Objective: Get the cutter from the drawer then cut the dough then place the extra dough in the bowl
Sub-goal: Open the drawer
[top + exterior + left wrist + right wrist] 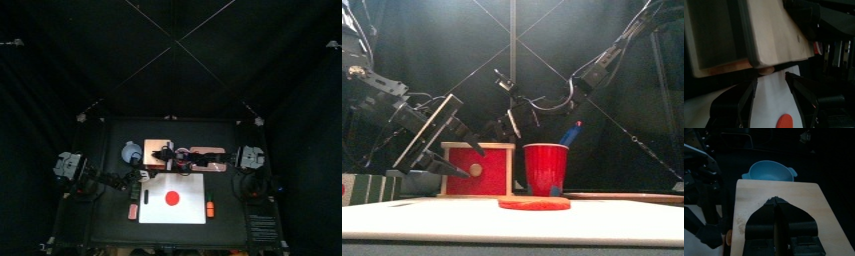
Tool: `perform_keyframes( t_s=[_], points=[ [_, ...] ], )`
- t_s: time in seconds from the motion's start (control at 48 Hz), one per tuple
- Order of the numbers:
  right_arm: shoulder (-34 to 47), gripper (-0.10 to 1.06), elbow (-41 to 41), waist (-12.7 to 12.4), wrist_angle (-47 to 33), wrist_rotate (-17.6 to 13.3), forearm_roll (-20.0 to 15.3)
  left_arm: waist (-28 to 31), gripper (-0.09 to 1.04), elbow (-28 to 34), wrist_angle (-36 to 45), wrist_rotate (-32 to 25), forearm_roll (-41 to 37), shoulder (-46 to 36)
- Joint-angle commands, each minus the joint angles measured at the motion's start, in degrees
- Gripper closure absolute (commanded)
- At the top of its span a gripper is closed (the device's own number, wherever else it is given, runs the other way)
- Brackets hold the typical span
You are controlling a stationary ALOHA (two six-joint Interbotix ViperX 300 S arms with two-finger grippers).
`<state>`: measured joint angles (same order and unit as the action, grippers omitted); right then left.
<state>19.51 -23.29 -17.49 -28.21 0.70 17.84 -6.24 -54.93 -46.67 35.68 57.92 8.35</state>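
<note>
A: dough (533, 203) sits uncut on the board (422, 215), where's the cutter?
B: not visible, presumably in the box (777, 188) drawer (486, 172); left pincer (771, 80) gapes at its front, right pincer (775, 201) pressed shut on top, probably bracing it; bowl (769, 172) behind

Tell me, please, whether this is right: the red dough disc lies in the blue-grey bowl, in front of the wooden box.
Not quite: the red dough disc lies on the white board, in front of the wooden box, as the top view shows.
</note>
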Motion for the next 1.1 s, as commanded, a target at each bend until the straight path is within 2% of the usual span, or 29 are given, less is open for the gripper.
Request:
perform_keyframes(
  t_s=[0.021, 0.417, 0.583, 0.646, 1.104],
  points=[
    [-1.14, 0.94, 0.88, 0.44, 0.0, -0.09, -0.09, 0.88, 0.09, 2.02, -0.18, -0.09, -1.93, 0.79],
    [-0.79, 0.94, 0.79, 0.97, 0.0, -0.09, -0.18, 1.85, 0.12, 2.2, -0.53, -2.11, -2.72, 1.85],
    [-0.79, 0.94, 0.53, 1.05, -0.09, -0.18, -0.18, 1.85, 0.23, 2.46, -0.35, -3.16, -2.72, 1.67],
    [-0.79, 0.94, 0.44, 1.05, 0.0, -0.18, -0.18, 1.85, 0.24, 2.46, 0.0, -3.34, -2.72, 1.49],
    [-0.79, 0.94, 0.88, 0.62, -0.09, -0.18, 0.0, -1.67, 0.25, 0.62, 8.96, -3.16, -3.34, -2.99]
  ],
)
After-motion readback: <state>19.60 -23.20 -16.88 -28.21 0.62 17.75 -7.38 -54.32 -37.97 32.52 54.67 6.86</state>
